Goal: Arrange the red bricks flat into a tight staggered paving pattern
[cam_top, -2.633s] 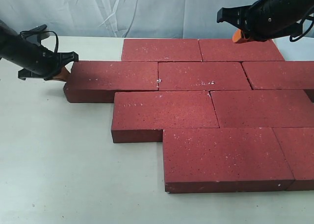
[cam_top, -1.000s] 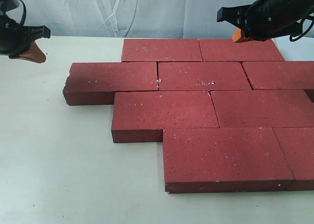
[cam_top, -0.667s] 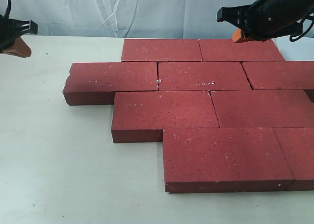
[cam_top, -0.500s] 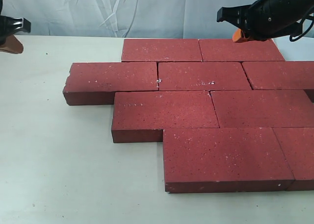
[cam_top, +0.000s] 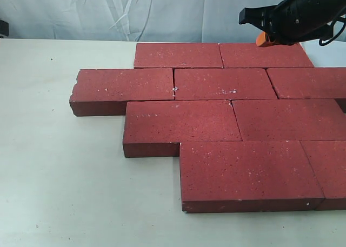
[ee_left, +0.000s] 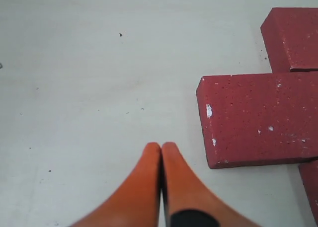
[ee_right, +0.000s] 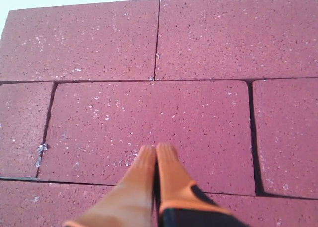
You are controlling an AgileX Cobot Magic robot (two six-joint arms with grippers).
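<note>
Several red bricks (cam_top: pixel 227 117) lie flat on the table in four staggered rows with tight joints. The second row's end brick (cam_top: pixel 124 87) juts out furthest to the left. In the left wrist view my left gripper (ee_left: pixel 160 146) is shut and empty over bare table, a short way off that brick's end (ee_left: pixel 258 117). It is outside the exterior view. My right gripper (cam_top: pixel 261 40) hovers shut and empty over the back row. Its orange fingertips (ee_right: pixel 156 148) hang above a brick (ee_right: pixel 149 122) without touching it.
The pale table (cam_top: pixel 65 177) stretches to the left of and in front of the bricks. A light cloth backdrop (cam_top: pixel 135 12) hangs behind the table. The paving runs past the right edge of the exterior view.
My left gripper pulled away from the left end of the second-row brick, rising leftward until it left the exterior view. That brick's left end shifted slightly toward the front; the other bricks and my right arm stayed put.
</note>
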